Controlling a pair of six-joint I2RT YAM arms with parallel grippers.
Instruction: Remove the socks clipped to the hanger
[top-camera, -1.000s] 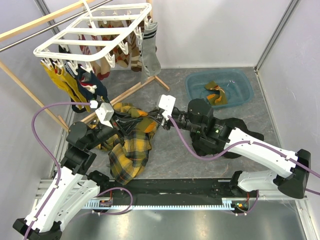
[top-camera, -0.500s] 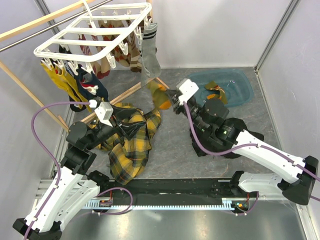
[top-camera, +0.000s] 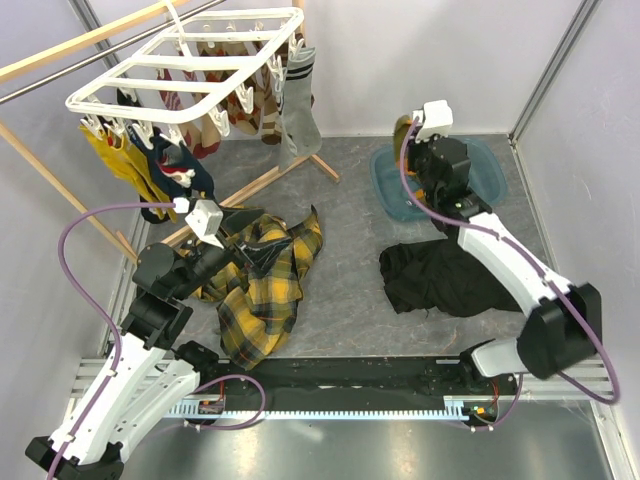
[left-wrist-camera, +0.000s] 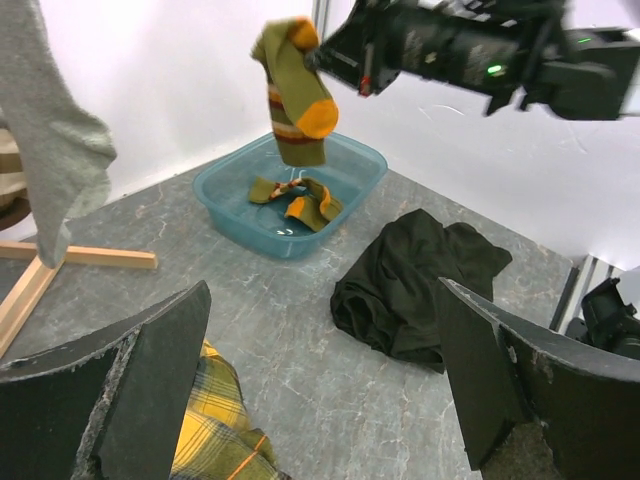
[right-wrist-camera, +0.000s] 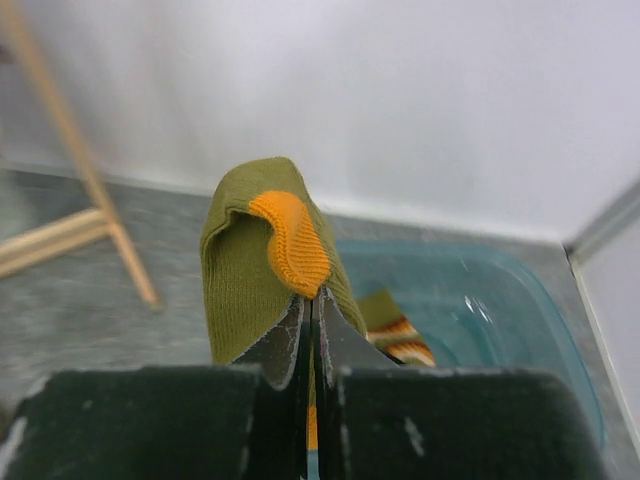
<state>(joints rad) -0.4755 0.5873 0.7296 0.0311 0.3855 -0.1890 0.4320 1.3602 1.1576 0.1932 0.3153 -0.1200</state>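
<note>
The white grid hanger (top-camera: 185, 60) hangs at the back left. Several socks are clipped under it, among them mustard ones (top-camera: 115, 160) and a grey one (top-camera: 298, 115) (left-wrist-camera: 55, 160). My right gripper (top-camera: 412, 140) (right-wrist-camera: 312, 310) is shut on an olive sock with an orange toe (right-wrist-camera: 250, 260) (left-wrist-camera: 295, 95). That sock dangles above the left rim of the blue basin (top-camera: 495, 165). A matching olive-orange sock (left-wrist-camera: 300, 200) (right-wrist-camera: 395, 335) lies inside the basin. My left gripper (top-camera: 262, 252) (left-wrist-camera: 322, 300) is wide open and holds nothing. It hovers high over the yellow plaid cloth (top-camera: 265, 285).
A black garment (top-camera: 440, 275) (left-wrist-camera: 420, 280) lies crumpled right of centre, under the right arm. The wooden rack (top-camera: 260, 185) has its foot on the floor behind the plaid cloth. White walls close the back and sides.
My right arm swung from the plaid cloth up and right to the basin, carrying the olive-orange sock. My left gripper opened wide and stayed put.
</note>
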